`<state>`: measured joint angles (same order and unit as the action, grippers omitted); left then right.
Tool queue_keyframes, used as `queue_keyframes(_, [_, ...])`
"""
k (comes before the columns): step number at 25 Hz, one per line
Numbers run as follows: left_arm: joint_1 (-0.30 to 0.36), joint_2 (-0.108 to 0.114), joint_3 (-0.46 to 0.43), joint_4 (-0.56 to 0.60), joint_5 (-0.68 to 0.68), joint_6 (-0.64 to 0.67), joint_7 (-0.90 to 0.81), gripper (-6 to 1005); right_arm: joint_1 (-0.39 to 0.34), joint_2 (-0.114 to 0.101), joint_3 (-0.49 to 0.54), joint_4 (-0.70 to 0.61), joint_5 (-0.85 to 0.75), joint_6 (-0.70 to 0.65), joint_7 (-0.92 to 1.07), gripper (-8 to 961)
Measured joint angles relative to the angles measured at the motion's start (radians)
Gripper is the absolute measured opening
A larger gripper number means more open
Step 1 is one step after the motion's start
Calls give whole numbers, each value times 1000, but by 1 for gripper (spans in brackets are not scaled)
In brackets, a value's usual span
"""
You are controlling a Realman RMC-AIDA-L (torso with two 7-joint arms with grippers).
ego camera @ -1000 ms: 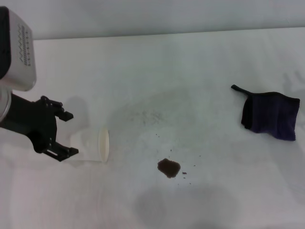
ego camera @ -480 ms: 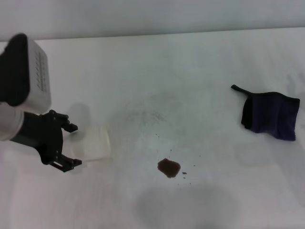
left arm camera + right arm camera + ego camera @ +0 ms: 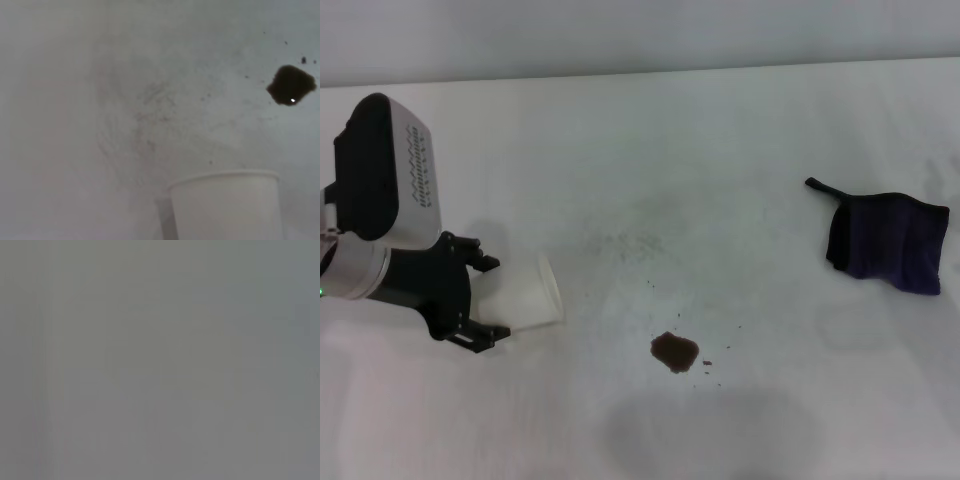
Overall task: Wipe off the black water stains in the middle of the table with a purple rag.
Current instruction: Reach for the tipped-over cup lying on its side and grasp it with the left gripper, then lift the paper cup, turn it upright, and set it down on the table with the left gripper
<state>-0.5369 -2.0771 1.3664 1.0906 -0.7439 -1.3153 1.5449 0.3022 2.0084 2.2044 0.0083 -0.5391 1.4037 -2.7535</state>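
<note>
Left tool (image 3: 488,300) reaches for white paper cup (image 3: 525,297); a slip could wet the desk (image 3: 720,150). Purple rag (image 3: 888,242) untouched, stain (image 3: 674,351) remains.

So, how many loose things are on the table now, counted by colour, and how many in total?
White: 1, the paper cup, lying at the left hand
Purple: 1, the purple rag
Total: 2, not counting the black water stains on the table
</note>
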Motion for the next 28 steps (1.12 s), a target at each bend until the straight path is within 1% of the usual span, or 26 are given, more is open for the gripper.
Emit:
queue_keyframes(7, [-8,3,-4,-38,-45,18,13,871,4,0,-1,1,0,-6,-5,357])
queue_keyframes(11, [0,2,-5,-45,-58,33,16,871,4,0,-2,2,0,-7,-5,358])
queue_keyframes(13, [13,1,-4,-44,-87,46,27,779,5,0,-5,3,-1,-7,-6,358])
queue_keyframes(14, [21,1,-4,-39,-117,56,37,733,6,0,-7,2,-2,-6,-8,358])
queue_keyframes(16, [34,2,-11,-32,-167,68,57,719,6,-1,-17,3,-3,-2,-12,359])
queue_keyframes(19, [53,2,-51,-32,-260,93,111,697,3,-2,-28,10,-4,1,-12,359])
queue_keyframes(22, [73,1,-84,-67,-383,123,180,671,1,-2,-31,13,-4,2,-12,360])
queue_keyframes(23, [80,1,-96,-90,-445,141,221,661,0,-2,-31,13,-4,2,-12,360])
queue_keyframes(28, [113,0,-121,-196,-669,197,370,618,-2,-3,-30,13,-4,3,-12,361])
